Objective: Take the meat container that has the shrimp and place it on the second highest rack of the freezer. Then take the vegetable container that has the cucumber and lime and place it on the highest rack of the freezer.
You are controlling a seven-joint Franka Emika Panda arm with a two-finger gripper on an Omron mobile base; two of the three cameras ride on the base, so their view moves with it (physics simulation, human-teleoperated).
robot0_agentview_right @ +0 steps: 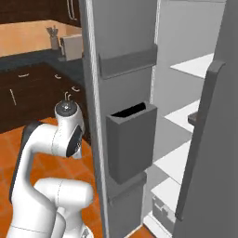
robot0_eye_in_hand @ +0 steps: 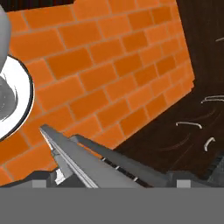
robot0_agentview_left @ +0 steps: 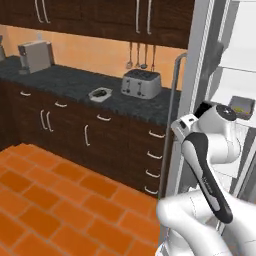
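Our gripper's open, fingertips visible in hand view, freezer (robot0_agentview_right: 139, 93) door open, white shelves (robot0_agentview_right: 195, 65) cut off, small container (robot0_agentview_left: 241, 106) half hidden, contents unclear

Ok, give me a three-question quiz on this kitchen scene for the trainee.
1. True or false: the tall grey freezer has its door open, showing white shelves.
2. In the left base view, what stands just right of the small white tray on the dark speckled counter? A) silver toaster B) red kettle C) glass bowl
3. Fill in: the tiled floor is ____.
Key: 1 true; 2 A; 3 orange.
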